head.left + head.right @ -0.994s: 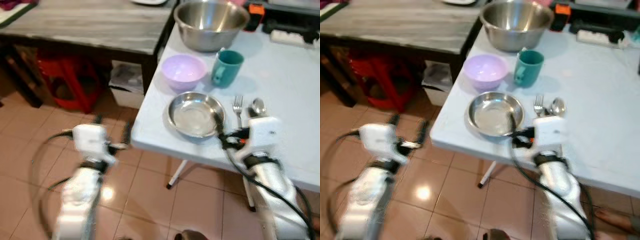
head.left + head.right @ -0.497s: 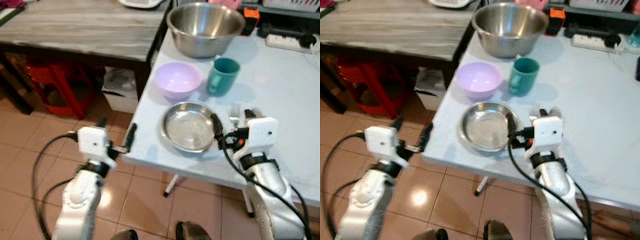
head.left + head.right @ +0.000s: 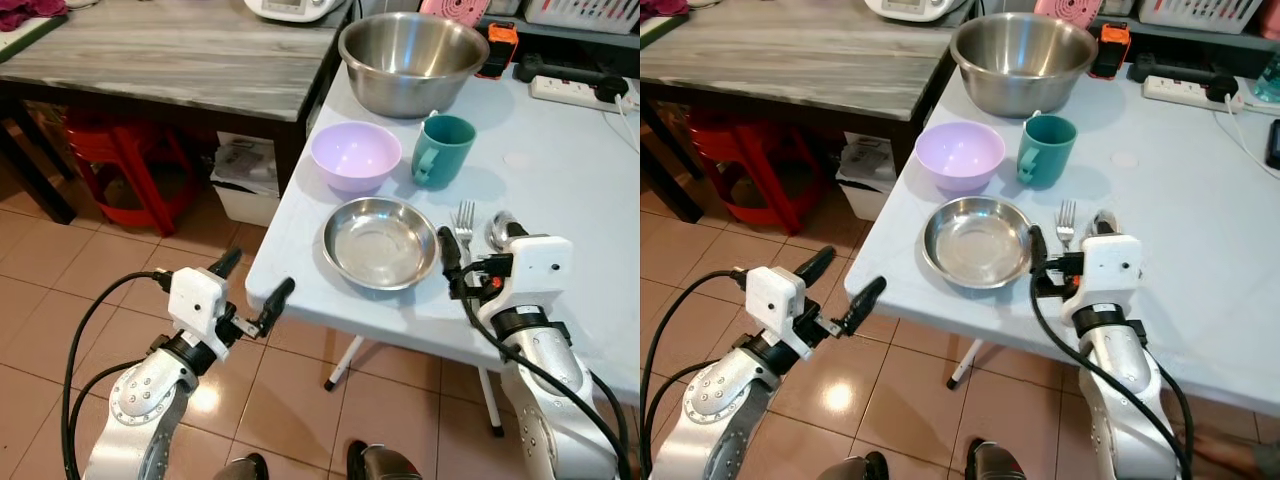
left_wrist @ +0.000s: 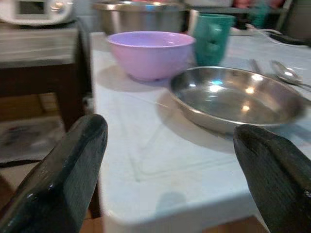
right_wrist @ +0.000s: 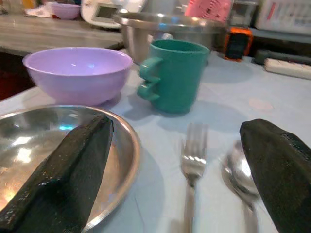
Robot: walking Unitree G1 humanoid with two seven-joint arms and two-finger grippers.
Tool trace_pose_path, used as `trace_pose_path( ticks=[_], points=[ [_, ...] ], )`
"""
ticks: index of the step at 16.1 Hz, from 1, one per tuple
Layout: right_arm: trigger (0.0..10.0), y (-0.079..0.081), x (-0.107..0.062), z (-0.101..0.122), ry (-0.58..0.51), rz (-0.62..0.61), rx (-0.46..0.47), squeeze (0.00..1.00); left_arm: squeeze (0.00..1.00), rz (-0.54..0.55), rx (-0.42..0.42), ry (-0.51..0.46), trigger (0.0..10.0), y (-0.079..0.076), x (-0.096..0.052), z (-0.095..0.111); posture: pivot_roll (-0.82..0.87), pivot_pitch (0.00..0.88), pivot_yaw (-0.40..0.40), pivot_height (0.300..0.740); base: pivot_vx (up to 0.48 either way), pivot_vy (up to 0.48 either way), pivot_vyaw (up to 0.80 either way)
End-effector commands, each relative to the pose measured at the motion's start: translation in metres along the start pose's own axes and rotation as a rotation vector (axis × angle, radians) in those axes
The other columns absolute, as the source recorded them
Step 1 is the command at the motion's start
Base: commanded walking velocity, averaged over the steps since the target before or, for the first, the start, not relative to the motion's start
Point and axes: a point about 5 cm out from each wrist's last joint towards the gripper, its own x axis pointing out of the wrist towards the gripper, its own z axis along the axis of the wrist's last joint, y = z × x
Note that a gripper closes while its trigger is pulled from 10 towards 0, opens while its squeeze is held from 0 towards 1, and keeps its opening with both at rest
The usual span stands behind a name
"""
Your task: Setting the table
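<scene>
Steel plate [image 3: 380,242] sits near the front edge of the white table [image 3: 560,190], with a fork [image 3: 463,222] and a spoon [image 3: 498,230] lying side by side just to its right. Behind the plate stand a lilac bowl [image 3: 355,155] and a teal mug [image 3: 444,150]; further back is a large steel mixing bowl [image 3: 412,60]. A power strip [image 3: 570,92] and an orange device [image 3: 494,47] lie at the far edge. A dark wooden table with a grey top [image 3: 170,50] adjoins on the left, with a red stool [image 3: 125,165] beneath it. Floor [image 3: 60,270] is tan tile.

Right gripper [image 3: 476,245] is over the table's front edge, fingers spread wide and holding nothing, straddling the fork and spoon, one finger beside the plate's rim. Left gripper [image 3: 252,290] hovers off the table's front left corner, above the floor, fingers parted and empty, aimed toward the plate.
</scene>
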Motion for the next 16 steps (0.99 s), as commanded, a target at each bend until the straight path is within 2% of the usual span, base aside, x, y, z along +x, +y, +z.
trace_pose_path(
  ticks=[1, 3, 6, 11, 16],
  points=[
    [10.0, -0.004, -0.001, -0.003, 0.028, -0.019, 0.018, 0.0, 0.0, -0.067, -0.008, 0.024, 10.0, -0.002, -0.001, -0.002, -0.15, 0.228, -0.001, 0.74, 0.0, 0.0, 0.0],
    [10.0, -0.003, 0.0, -0.003, 0.039, -0.01, 0.03, 0.0, 0.0, -0.111, 0.012, 0.037, 10.0, -0.003, -0.002, -0.003, -0.15, 0.229, -0.004, 0.74, 0.0, 0.0, 0.0],
    [10.0, -0.002, 0.005, -0.001, 0.048, 0.017, 0.053, 0.0, 0.0, -0.119, 0.018, 0.046, 10.0, -0.004, -0.003, -0.005, -0.15, 0.23, -0.016, 0.74, 0.0, 0.0, 0.0],
    [10.0, 0.002, 0.014, -0.005, 0.12, 0.063, 0.153, 0.0, 0.0, -0.129, 0.012, 0.053, 10.0, -0.007, -0.005, -0.007, -0.15, 0.231, -0.024, 0.74, 0.0, 0.0, 0.0],
    [10.0, 0.013, 0.018, -0.01, 0.194, 0.139, 0.22, 0.0, 0.0, -0.152, 0.01, 0.048, 10.0, -0.01, -0.002, -0.006, -0.15, 0.241, -0.023, 0.74, 0.0, 0.0, 0.0]
  ],
)
